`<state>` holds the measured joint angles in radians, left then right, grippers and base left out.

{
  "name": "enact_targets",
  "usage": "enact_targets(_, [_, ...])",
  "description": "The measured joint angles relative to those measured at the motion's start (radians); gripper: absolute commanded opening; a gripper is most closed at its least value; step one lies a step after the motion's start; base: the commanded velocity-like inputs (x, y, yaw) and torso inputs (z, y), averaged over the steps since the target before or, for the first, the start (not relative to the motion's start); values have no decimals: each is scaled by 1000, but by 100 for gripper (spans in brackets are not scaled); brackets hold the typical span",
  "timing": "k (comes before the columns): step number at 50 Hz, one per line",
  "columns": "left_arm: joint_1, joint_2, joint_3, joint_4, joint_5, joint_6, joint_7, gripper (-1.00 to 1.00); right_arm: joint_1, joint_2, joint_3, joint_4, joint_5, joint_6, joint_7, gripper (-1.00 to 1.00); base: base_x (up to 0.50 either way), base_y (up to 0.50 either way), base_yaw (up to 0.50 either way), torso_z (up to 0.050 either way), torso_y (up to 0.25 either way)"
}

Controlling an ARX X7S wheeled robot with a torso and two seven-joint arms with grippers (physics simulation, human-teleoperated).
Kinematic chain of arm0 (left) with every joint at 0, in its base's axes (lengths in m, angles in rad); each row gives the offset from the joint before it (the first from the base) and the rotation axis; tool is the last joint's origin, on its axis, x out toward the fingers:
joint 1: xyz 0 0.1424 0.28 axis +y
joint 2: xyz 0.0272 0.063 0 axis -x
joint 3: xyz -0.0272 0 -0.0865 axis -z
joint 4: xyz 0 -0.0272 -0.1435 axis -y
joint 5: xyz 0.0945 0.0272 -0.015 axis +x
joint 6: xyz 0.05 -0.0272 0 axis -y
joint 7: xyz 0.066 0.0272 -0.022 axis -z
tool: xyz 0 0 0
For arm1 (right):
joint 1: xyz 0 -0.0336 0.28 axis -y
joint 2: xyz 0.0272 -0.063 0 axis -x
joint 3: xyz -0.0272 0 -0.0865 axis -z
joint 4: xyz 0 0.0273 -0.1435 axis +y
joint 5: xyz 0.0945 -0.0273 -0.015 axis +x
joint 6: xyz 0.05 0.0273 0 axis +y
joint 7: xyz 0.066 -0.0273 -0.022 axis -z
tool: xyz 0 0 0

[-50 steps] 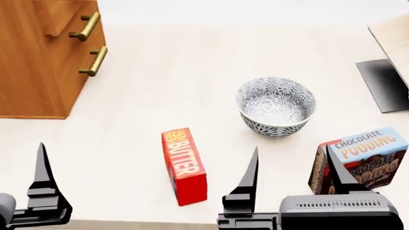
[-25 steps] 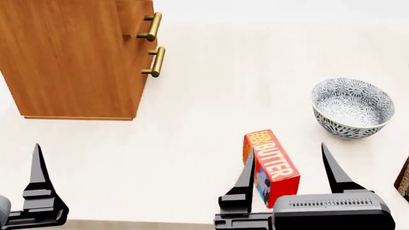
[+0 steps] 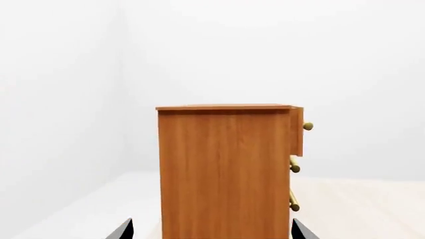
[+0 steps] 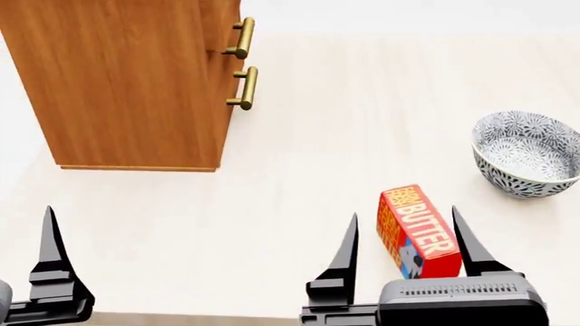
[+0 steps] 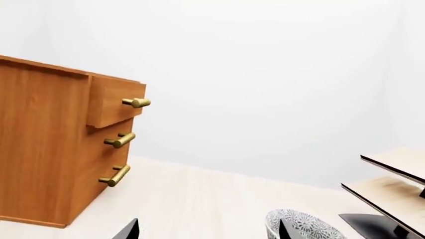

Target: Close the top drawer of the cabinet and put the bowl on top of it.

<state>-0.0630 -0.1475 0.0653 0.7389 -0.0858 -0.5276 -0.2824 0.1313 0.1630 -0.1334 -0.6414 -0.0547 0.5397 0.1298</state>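
Tools: left tool (image 4: 50,251) and right tool (image 4: 403,248) both gaped, empty.
Drawer: top drawer (image 5: 114,102) jutted from cabinet (image 4: 127,81); rigid, push its front.
Bowl: bowl (image 4: 528,153) on bench (image 4: 363,122); likely breakable, slippery; grip rim.

Both arms sit low at the near edge of the head view. The right gripper (image 4: 403,248) points forward with its jaws spread wide apart, holding nothing, its dark body below them. Of the left gripper (image 4: 50,251) only one upright black finger and part of its mount show.
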Motion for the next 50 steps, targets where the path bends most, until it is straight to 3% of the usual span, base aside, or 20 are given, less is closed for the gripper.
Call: enact_targets(50, [3,-34,18,14,-27,1,-46,100,8,37,-32,13,18,1,29,100,500,0,0,0,1])
